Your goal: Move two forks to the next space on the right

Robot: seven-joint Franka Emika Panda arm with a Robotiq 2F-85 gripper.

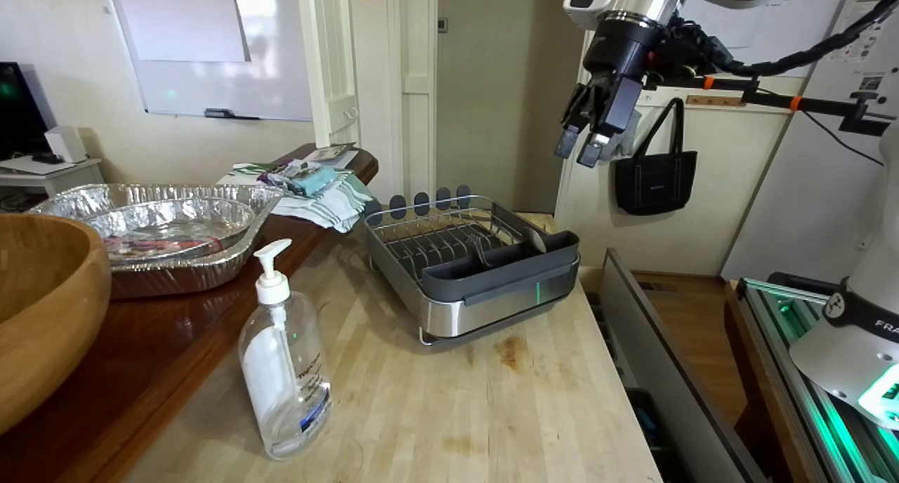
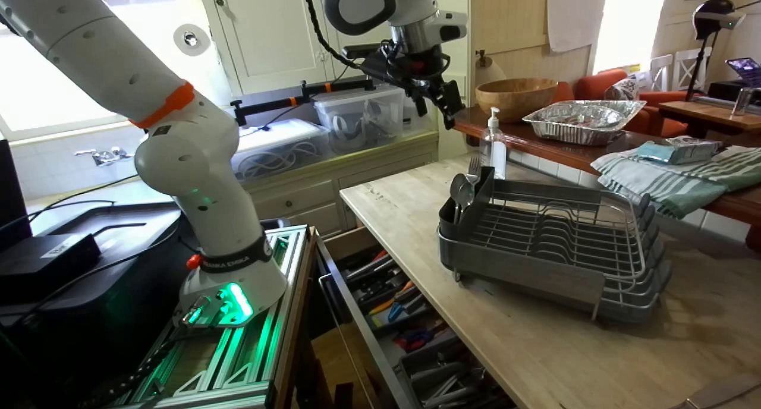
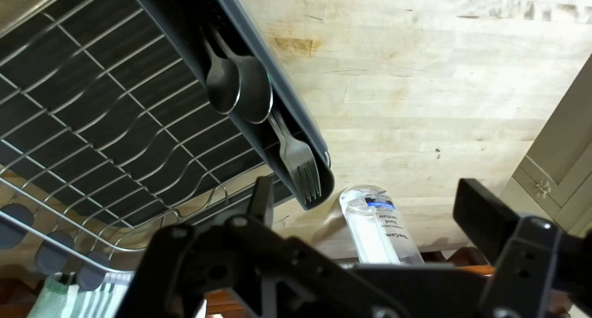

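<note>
A silver fork (image 3: 300,165) stands in the dark grey utensil holder (image 3: 296,103) on the edge of the dish rack (image 2: 523,266). It is in the end section nearest the bottle. Two handles show behind its head in the wrist view, so a second fork seems nested under it. The fork tines also show in both exterior views (image 1: 480,250) (image 2: 474,166). Two spoons (image 3: 252,89) stand beside the forks, farther along the holder. Dividers inside the holder are too dark to make out. My gripper (image 3: 372,204) (image 1: 579,148) (image 2: 436,114) is open and empty, high above the counter and apart from the holder.
A clear pump bottle (image 1: 288,378) stands on the wooden counter (image 1: 449,413) near the rack. A wooden bowl (image 2: 514,97), foil trays (image 2: 582,123) and striped towels (image 2: 666,171) lie on the raised red-brown ledge. An open drawer (image 2: 362,320) with utensils is between arm and counter.
</note>
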